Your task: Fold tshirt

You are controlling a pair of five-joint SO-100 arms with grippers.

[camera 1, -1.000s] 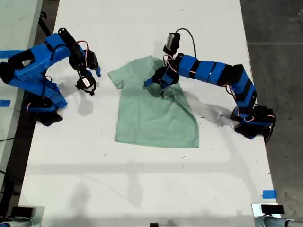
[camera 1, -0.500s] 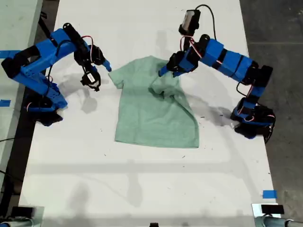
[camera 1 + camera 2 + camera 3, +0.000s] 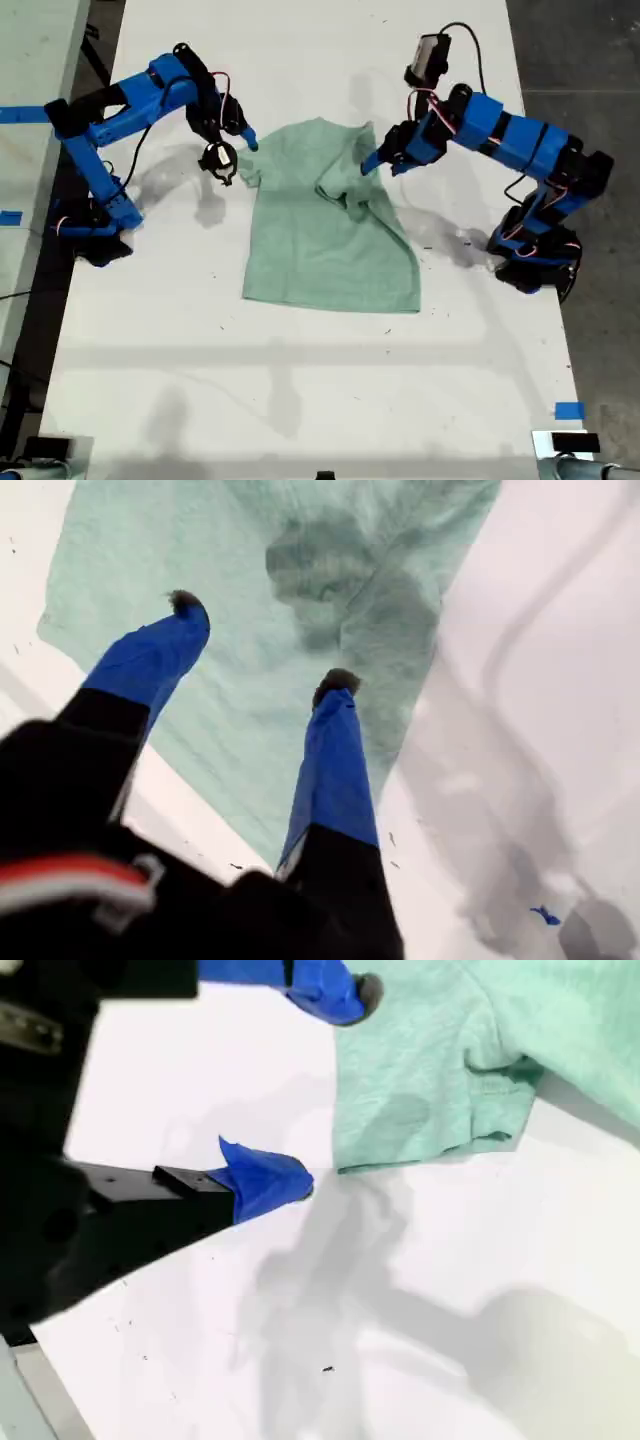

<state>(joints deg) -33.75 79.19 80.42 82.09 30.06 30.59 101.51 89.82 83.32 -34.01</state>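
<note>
In the exterior view the tshirt (image 3: 320,240) lies mid-table, long axis running six to twelve o'clock, hem nearest. Farther up, the second gripper (image 3: 235,150) hangs spread and empty at the ten o'clock sleeve. The first gripper (image 3: 378,160) hovers agape over the bunched one o'clock sleeve. Both look equally near. The white table (image 3: 300,400) runs on beyond the collar, with dark floor alongside

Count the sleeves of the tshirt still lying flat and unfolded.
1: the sleeve at the exterior view's left lies flat, beside my second gripper. The other sleeve is folded inward onto the tshirt.
</note>
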